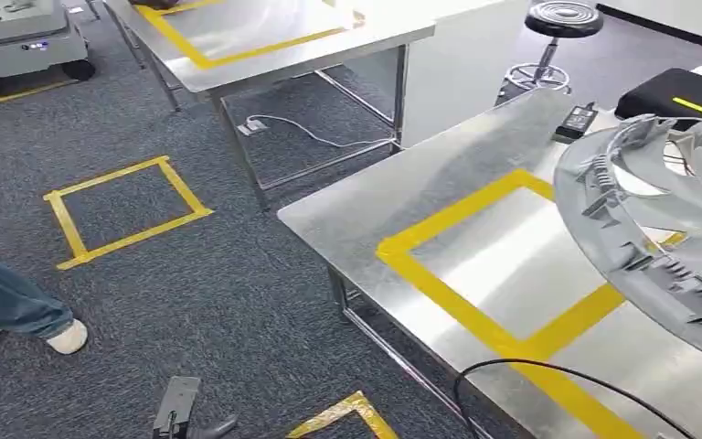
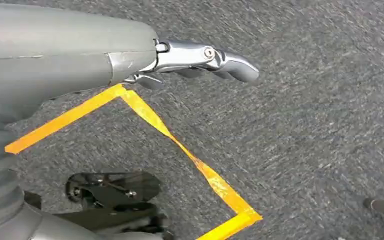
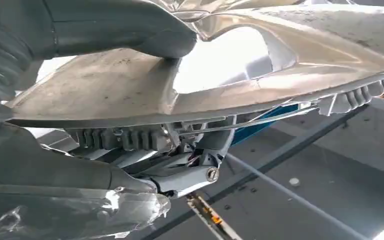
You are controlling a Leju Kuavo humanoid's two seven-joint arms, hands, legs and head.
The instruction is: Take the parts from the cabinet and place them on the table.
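The right hand (image 3: 170, 170) clamps the rim of one grey wheel-cover part (image 1: 658, 219), thumb on one face and fingers under the ribbed edge, so it rides flat at the head view's right, above the steel table (image 1: 366, 206) and over its two adjoining yellow tape rectangles (image 1: 503, 265), probably the drop zone. The left hand (image 2: 200, 62) hangs empty over carpet, fingers loosely extended. A second table (image 1: 265, 55) sits at upper centre.

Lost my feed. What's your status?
Right hand holds the grey part above the table. Left hand empty, over carpet. Black cable near the taped squares.
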